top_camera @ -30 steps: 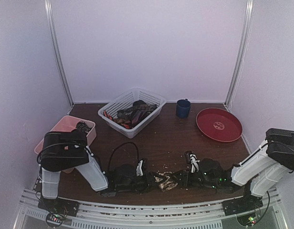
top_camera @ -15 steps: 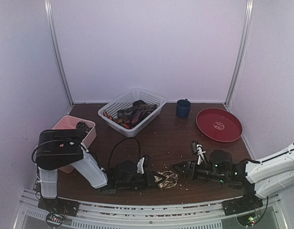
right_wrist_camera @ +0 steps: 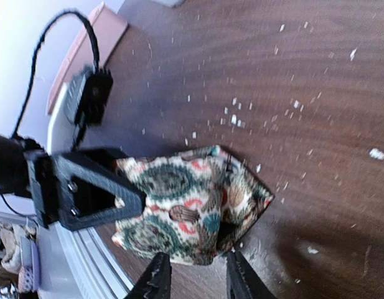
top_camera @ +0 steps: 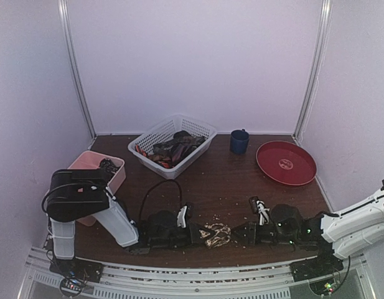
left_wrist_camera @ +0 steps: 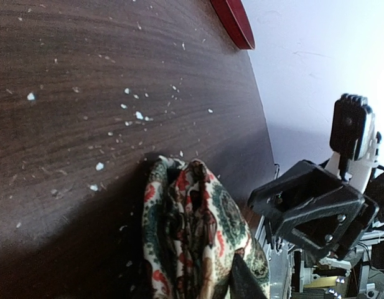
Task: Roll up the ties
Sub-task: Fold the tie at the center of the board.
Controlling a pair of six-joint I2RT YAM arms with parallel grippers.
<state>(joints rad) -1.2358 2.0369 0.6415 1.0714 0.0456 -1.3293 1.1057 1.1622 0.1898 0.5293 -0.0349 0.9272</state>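
A rolled-up patterned tie [top_camera: 215, 235], cream with teal and red medallions, lies at the near edge of the table between my two grippers. My left gripper [top_camera: 193, 234] is shut on its left side; in the right wrist view its black fingers [right_wrist_camera: 111, 190] clamp the fabric [right_wrist_camera: 185, 205]. In the left wrist view the roll [left_wrist_camera: 192, 230] fills the bottom, with one dark fingertip [left_wrist_camera: 244, 281] against it. My right gripper [right_wrist_camera: 196, 275] is open just short of the roll's near edge, with nothing between its fingers. More ties [top_camera: 173, 148] lie bundled in the white basket [top_camera: 193, 156].
A pink tray [top_camera: 86, 163] stands at the left beside the left arm. A blue mug [top_camera: 239, 141] and a red plate [top_camera: 286, 163] are at the back right. White crumbs [right_wrist_camera: 235, 118] dot the dark wooden table. The metal rail runs just in front of the roll.
The right arm dropped its elbow and drew back from the tie, then came low toward it again, its jaws widening and then narrowing. The left gripper tightened on the tie.
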